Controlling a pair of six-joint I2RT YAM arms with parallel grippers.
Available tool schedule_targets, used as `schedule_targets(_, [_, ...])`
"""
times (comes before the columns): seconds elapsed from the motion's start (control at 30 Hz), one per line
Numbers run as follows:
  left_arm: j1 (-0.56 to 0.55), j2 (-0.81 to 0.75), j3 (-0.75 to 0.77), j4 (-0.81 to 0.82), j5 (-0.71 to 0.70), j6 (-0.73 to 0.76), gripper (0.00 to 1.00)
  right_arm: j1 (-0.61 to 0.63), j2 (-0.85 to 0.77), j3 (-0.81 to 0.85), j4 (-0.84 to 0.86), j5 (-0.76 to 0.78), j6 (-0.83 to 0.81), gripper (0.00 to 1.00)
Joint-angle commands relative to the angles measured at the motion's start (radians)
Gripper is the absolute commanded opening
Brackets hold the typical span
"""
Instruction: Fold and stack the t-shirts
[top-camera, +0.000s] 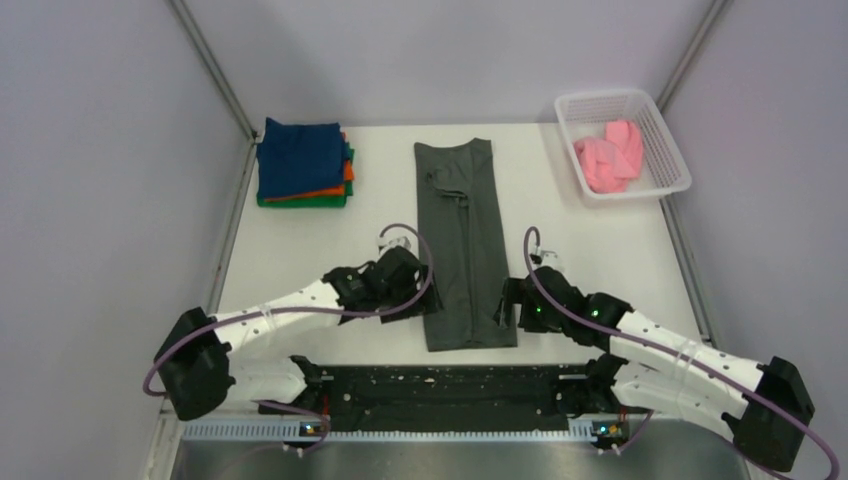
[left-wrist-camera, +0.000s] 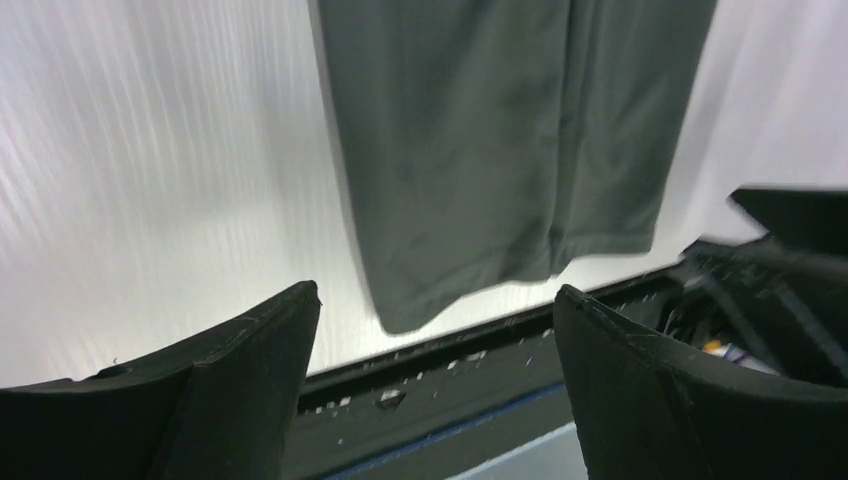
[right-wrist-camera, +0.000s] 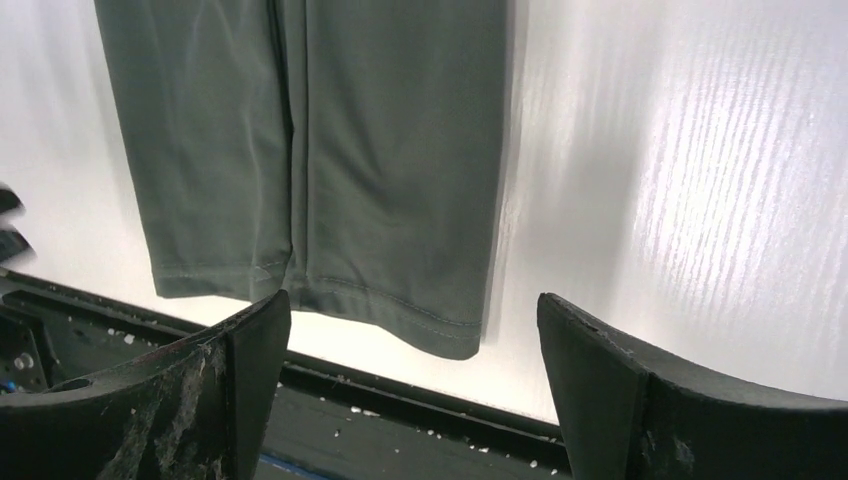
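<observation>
Farthest left, well beyond the left claw (top-camera: 422, 296) and out to its left, we see a stack of folded t-shirts (top-camera: 303, 163) on the table (top-camera: 590, 250): navy blue on top, orange and green edges showing beneath. The left claw is low over the table with its fingers (left-wrist-camera: 240, 385) spread wide and nothing between them. From its wrist camera, the near corner of the grey t-shirt (top-camera: 463, 240) lies just ahead of the gap.

The grey t-shirt is folded lengthwise into a long narrow strip. It runs from its hem between the two claws away to its neck end at the far side of the table, and a seam of overlapped cloth runs down its middle. We cannot tell whether either claw touches its edge.

The right claw (top-camera: 507, 303) is just beside the strip's right edge, near the hem. Its fingers (right-wrist-camera: 610, 390) are also spread apart and empty, and the stitched hem lies directly in front of them.

Far beyond the right claw and off to its right stands a white mesh basket (top-camera: 667, 128), and a crumpled pink t-shirt (top-camera: 610, 157) lies inside it
</observation>
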Motion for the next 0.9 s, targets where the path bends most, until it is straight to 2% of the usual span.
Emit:
schedule_targets(0.0, [-0.110, -0.074, -0.132, 0.117, -0.033, -0.182, 0.88, -0.002, -0.021, 0.013, 0.004, 0.052, 0.003, 0.91])
schedule_targets(0.07, [-0.150, -0.061, -0.151, 0.106, -0.050, -0.207, 0.83, -0.002, -0.032, 0.003, -0.001, 0.048, -0.009, 0.90])
schedule_targets(0.23, [-0.205, 0.029, -0.188, 0.246, 0.005, -0.210, 0.74, -0.002, -0.061, -0.045, 0.012, 0.021, -0.010, 0.86])
schedule_targets(0.37, [-0.206, 0.133, -0.171, 0.246, 0.019, -0.227, 0.55, -0.002, -0.089, -0.094, 0.036, 0.001, 0.007, 0.80])
schedule_targets(0.53, [-0.206, 0.191, -0.165, 0.211, 0.022, -0.252, 0.40, -0.003, -0.124, -0.148, 0.089, -0.056, 0.008, 0.71])
schedule_targets(0.73, [-0.206, 0.186, -0.159, 0.161, -0.002, -0.263, 0.02, -0.004, -0.073, -0.205, 0.175, -0.115, 0.021, 0.64])
schedule_targets(0.87, [-0.207, 0.201, -0.150, 0.131, 0.003, -0.264, 0.00, -0.003, -0.023, -0.209, 0.199, -0.123, 0.023, 0.41])
